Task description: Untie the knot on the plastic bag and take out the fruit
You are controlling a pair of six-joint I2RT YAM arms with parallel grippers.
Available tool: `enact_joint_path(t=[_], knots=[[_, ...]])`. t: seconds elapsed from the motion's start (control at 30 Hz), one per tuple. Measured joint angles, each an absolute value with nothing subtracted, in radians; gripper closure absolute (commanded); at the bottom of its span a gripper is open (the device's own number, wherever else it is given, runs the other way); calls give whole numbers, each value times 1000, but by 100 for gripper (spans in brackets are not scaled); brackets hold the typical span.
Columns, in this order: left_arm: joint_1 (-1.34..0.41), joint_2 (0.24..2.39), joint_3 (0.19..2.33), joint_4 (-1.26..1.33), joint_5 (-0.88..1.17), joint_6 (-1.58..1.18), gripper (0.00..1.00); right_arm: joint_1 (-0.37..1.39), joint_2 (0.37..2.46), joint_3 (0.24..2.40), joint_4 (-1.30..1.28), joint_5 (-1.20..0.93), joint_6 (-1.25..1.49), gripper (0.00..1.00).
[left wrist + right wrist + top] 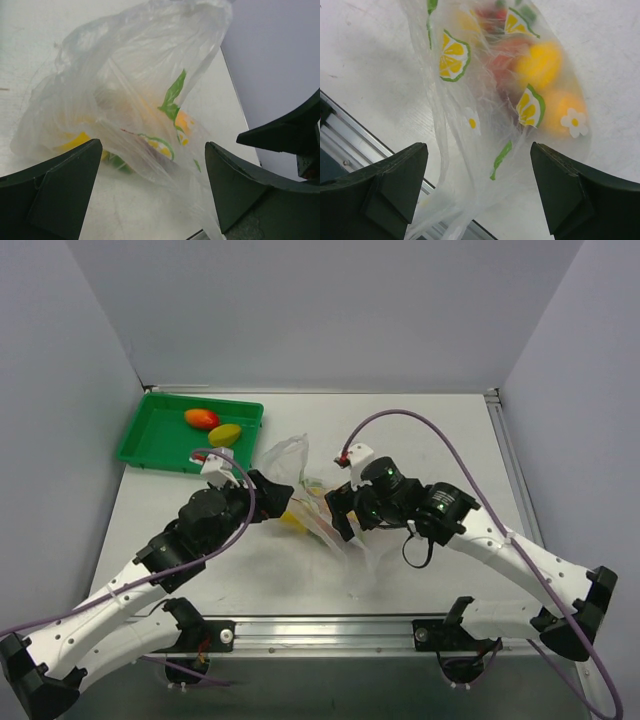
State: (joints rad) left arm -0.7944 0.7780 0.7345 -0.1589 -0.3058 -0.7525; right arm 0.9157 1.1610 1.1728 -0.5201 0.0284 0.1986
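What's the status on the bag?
Both jaws open, gripping nothing, bag between them. Fruit inside it; knot state unclear. Tray sits apart, nothing blocking.

Bag [485, 130] between spread fingers [385, 190]
Yellow, orange and red fruit [540, 65] blur through lemon-printed plastic on the table [370, 75].

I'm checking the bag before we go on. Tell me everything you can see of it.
The bag is thin, clear, crumpled plastic printed with lemon slices, green leaves and white flowers. It lies on the white table, bulging with fruit showing yellow, orange and red. It sits between the open left gripper and right gripper; neither grips it. Whether it is knotted cannot be told.
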Motion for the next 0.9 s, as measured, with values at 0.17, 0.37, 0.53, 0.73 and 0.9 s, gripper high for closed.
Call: enact_joint_path(t=[0.17,0.37,0.53,0.73,0.9], knots=[[-831,769,668,-228,-299,-803,5,916,1268,1182,-485,-42,154,14],[-900,806,607,-246,-312,-860,5,896,1350,1183,-442,-69,124,44],[-950,882,583,-188,-344,-912,6,862,1382,1179,-398,-76,117,76],[-967,989,561,-68,-386,-973,6,854,1387,1156,-359,-99,124,97],[-969,1061,561,46,-415,-995,10,854,1387,1130,-339,-118,130,98]])
